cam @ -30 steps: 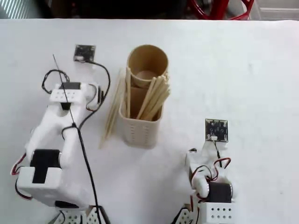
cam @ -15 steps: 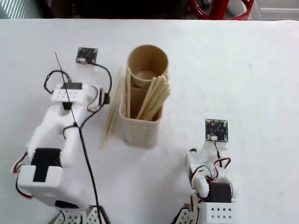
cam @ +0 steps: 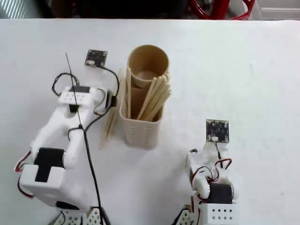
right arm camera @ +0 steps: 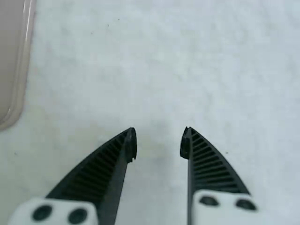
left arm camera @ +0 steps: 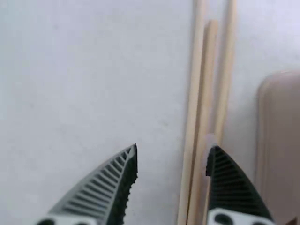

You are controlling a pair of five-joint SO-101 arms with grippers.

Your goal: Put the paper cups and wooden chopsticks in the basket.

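Note:
A beige basket (cam: pixel 140 124) stands mid-table with brown paper cups (cam: pixel 148 63) stacked in it and several wooden chopsticks (cam: pixel 157 96) leaning inside. More chopsticks (cam: pixel 114 110) lie on the table against the basket's left side. My left gripper (left arm camera: pixel 171 152) is open just above these loose chopsticks (left arm camera: pixel 206 93), one finger (left arm camera: pixel 222 183) over them and the other finger (left arm camera: pixel 119 180) over bare table. The basket wall (left arm camera: pixel 279 140) is close beside it. My right gripper (right arm camera: pixel 158 140) is open over bare table, with a basket corner (right arm camera: pixel 14 56) off to one side.
The left arm (cam: pixel 61 136) stretches from the front left toward the basket, its cable looping beside it. The right arm (cam: pixel 213 183) sits folded at the front right. White table lies open to the right and behind the basket.
The left arm has swung to the right, bringing its gripper closer to the loose chopsticks and the basket. The right arm has not moved.

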